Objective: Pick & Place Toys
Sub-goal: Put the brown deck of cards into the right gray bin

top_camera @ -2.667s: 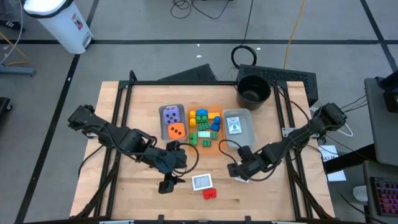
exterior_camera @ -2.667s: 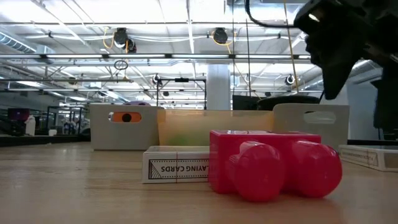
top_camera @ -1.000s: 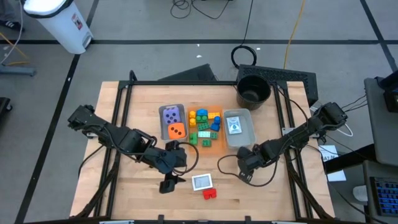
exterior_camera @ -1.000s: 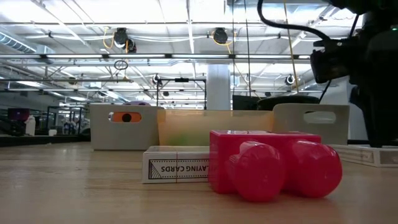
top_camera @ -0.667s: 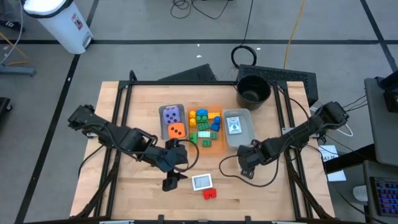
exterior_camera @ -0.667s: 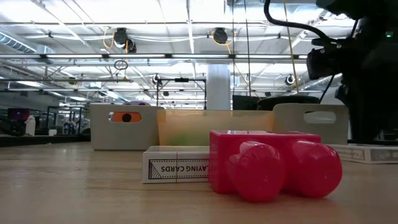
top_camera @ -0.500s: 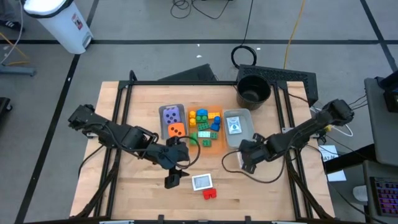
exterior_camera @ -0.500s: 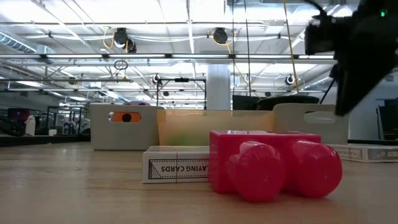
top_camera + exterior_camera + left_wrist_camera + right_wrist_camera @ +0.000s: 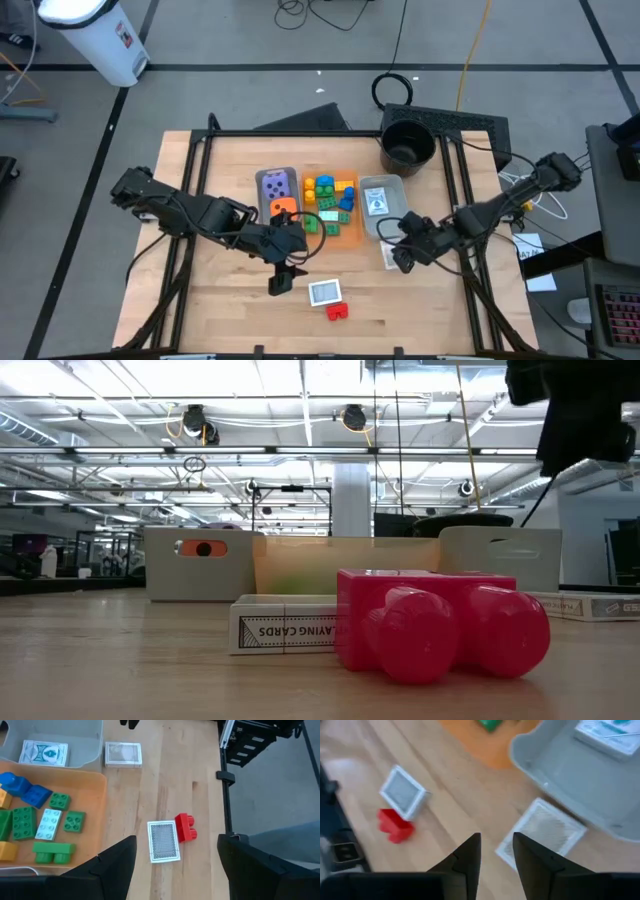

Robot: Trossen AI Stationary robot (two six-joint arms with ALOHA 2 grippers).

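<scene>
Toys sit in two places on the wooden bench (image 9: 220,310): most are packed into trays near the middle, and a few lie loose toward the front edge. The left arm reaches in from the left side, bent low across the boards, and its end effector (image 9: 279,282) hangs above the bare wood just left of a card box (image 9: 324,292). Its two fingers (image 9: 117,862) stand well apart with nothing between them. A red brick (image 9: 338,311) lies just in front of that card box, touching or nearly touching it.

The right arm stretches in from the right edge, elbow out, with its end effector (image 9: 400,257) above the bench just in front of the grey tray (image 9: 402,222). Its fingers (image 9: 465,860) show a narrow gap and hold nothing. A second card box (image 9: 388,257) lies flat on the wood right below it, close beside the grey tray's front wall; a third card box (image 9: 376,202) rests inside that tray.

The orange tray (image 9: 348,236) in the middle holds blue, yellow and green bricks (image 9: 331,205). Left of it, another grey tray (image 9: 264,176) carries a purple die (image 9: 277,185) and an orange die (image 9: 284,208). A black bucket (image 9: 407,146) stands at the back right corner.
</scene>
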